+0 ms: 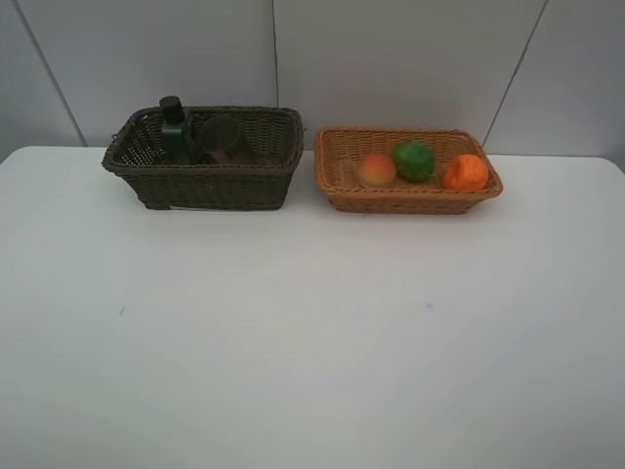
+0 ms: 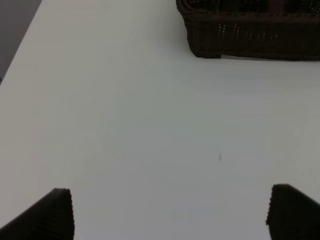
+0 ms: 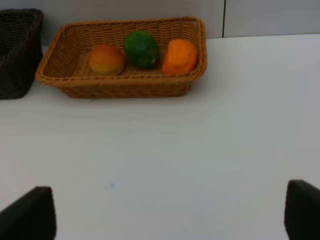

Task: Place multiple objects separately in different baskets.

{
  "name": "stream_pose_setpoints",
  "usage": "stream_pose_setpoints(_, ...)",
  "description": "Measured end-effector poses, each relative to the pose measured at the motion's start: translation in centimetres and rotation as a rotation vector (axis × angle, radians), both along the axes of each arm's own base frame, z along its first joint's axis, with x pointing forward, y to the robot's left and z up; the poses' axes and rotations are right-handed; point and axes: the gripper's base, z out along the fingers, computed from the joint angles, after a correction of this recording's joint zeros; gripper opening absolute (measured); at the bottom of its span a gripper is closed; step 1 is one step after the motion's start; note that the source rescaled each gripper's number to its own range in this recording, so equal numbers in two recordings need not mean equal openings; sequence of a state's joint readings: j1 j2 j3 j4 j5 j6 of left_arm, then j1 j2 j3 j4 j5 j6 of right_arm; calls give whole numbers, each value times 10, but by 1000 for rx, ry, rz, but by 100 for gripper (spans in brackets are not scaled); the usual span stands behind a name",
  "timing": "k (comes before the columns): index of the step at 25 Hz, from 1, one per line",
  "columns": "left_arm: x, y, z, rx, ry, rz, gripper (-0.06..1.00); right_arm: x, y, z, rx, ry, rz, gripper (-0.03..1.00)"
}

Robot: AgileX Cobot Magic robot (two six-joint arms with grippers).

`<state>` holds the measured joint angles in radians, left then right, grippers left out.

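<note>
The dark brown basket [image 1: 210, 181] stands at the back left and holds a dark pump bottle [image 1: 175, 132] and a translucent cup [image 1: 224, 139]. To its right, the light basket [image 1: 410, 198] holds a peach [image 1: 376, 169], a green fruit [image 1: 415, 159] and an orange [image 1: 467, 172]. The right wrist view shows the same peach [image 3: 106, 59], green fruit [image 3: 141, 48] and orange [image 3: 179, 56]. My left gripper [image 2: 170, 215] is open over bare table, well short of the dark basket [image 2: 250, 37]. My right gripper [image 3: 167, 215] is open too, short of the light basket [image 3: 125, 85]. Neither arm shows in the exterior view.
The white table [image 1: 293, 332] stretches from the baskets to the near edge. A grey panelled wall [image 1: 391, 59] rises right behind both baskets. A corner of the dark basket [image 3: 17, 55] shows beside the light one in the right wrist view.
</note>
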<state>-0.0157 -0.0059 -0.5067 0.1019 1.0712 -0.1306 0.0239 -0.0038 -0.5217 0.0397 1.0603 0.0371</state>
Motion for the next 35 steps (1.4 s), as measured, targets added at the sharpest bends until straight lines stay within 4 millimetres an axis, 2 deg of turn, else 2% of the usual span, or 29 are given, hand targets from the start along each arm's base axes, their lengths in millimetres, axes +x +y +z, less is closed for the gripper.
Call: stream_pose_setpoints(35, 1, -2, 0, -19, -4, -16, 100, 0, 0, 0, -1, 0, 0, 100)
